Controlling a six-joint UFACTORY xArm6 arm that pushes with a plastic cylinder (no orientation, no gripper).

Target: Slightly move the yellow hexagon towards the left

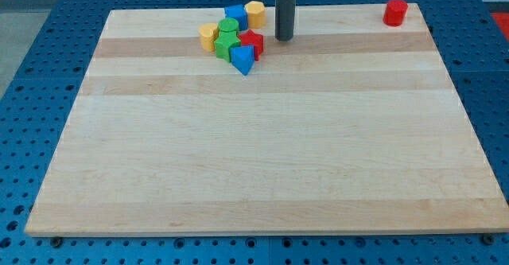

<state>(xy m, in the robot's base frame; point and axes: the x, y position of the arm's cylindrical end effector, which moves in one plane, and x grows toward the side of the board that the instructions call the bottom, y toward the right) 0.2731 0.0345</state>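
Near board bare. Far-left cluster: blue triangular block nearest, then red block, green blocks, a yellow block at left, blue block. Yellow hexagon sits farthest, at cluster's right. My tip, a bare rod grasping nothing, stands just right of it, apart, likely placed for a leftward nudge. Red cylinder far right.

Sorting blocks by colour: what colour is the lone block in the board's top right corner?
Red, clearest in the camera view.
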